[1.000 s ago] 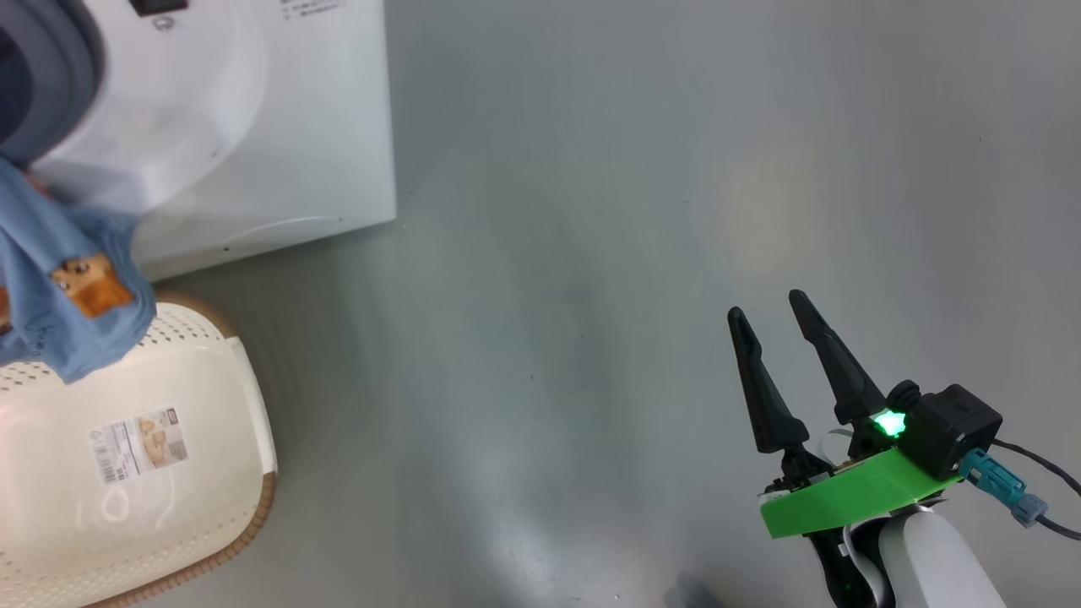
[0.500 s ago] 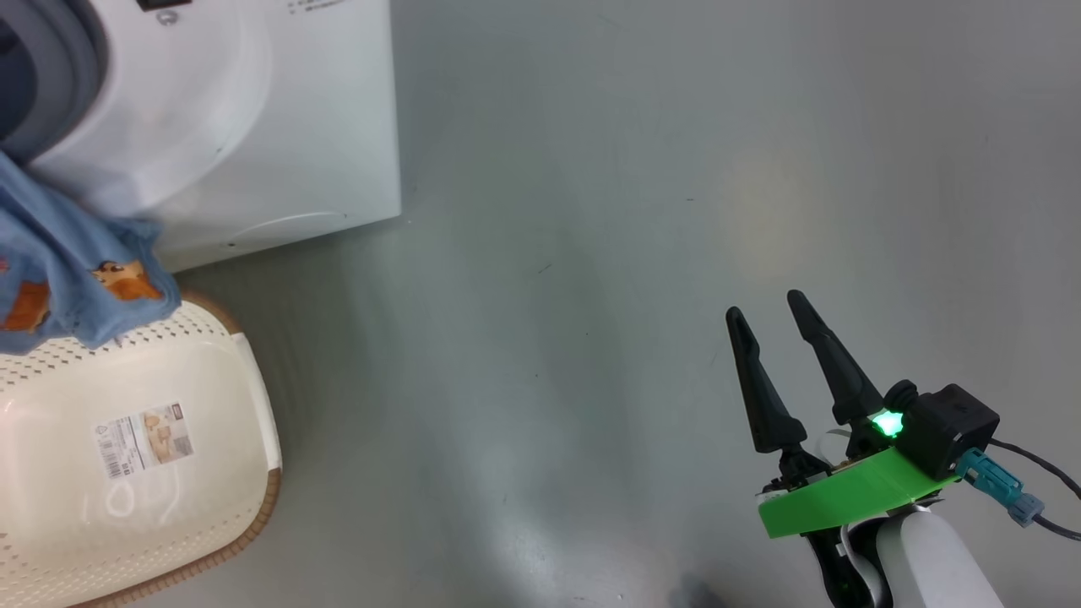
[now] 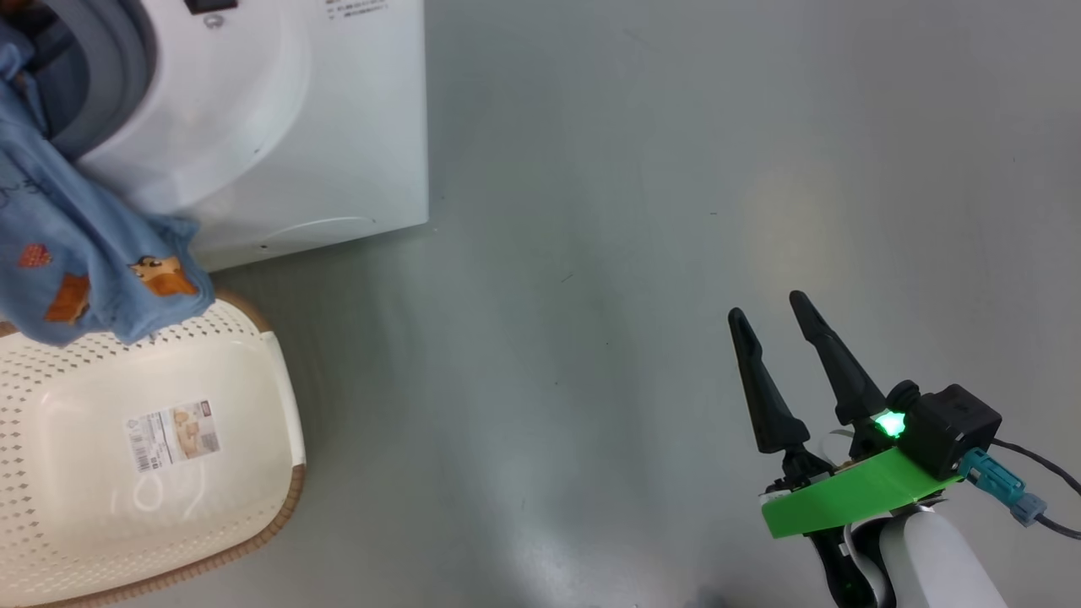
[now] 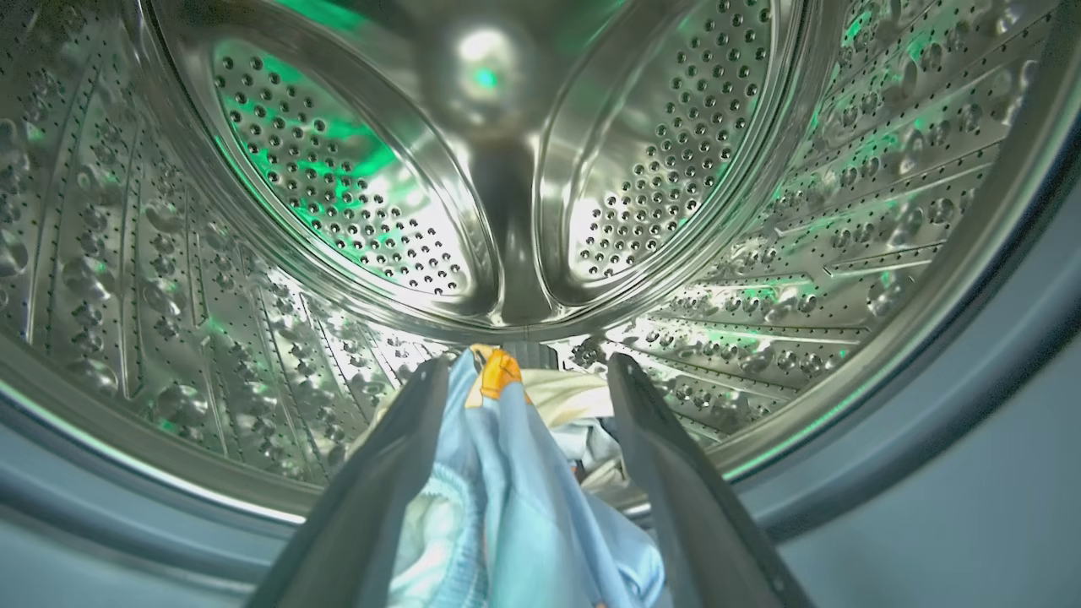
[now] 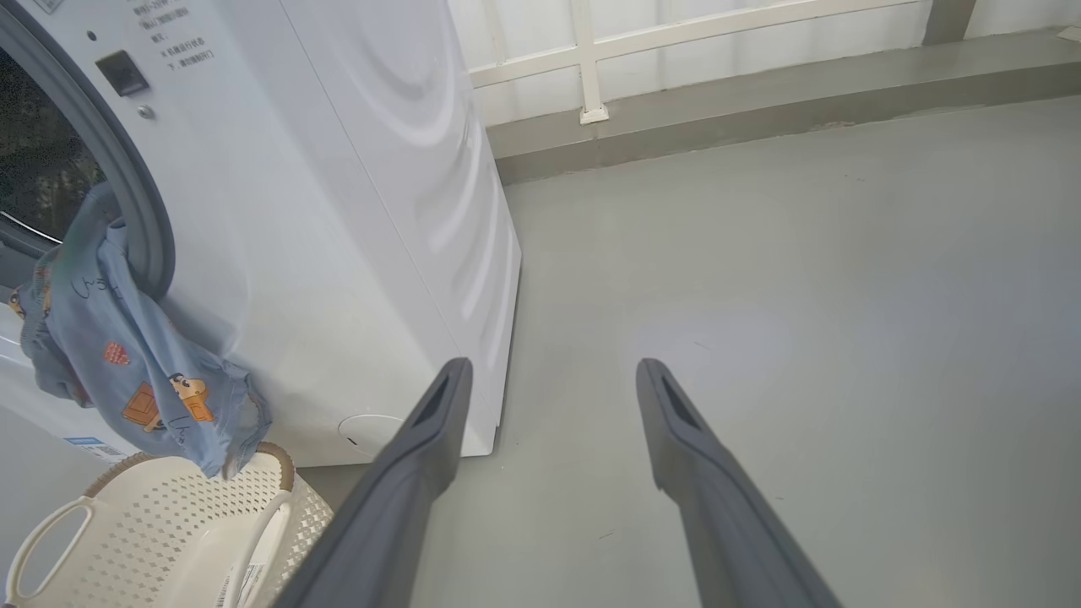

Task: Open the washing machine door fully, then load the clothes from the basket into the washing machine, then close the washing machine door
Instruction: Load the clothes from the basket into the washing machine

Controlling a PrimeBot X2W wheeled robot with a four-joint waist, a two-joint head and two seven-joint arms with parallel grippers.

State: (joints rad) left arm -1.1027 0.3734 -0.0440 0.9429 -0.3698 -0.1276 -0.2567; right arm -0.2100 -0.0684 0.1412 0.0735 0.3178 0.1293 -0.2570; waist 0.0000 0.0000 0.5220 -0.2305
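The left tool has just spread its fingers at the drum mouth, so the blue garment now lies loose between them, not gripped any more. I judge the drop as only half done: most of the garment hangs out over the seal, down the machine front to the basket rim, and it needs a push inside. The basket holds only its label. The drum holds cream, whitish-grey and dark cloth at its bottom. The right tool is released, over bare floor.
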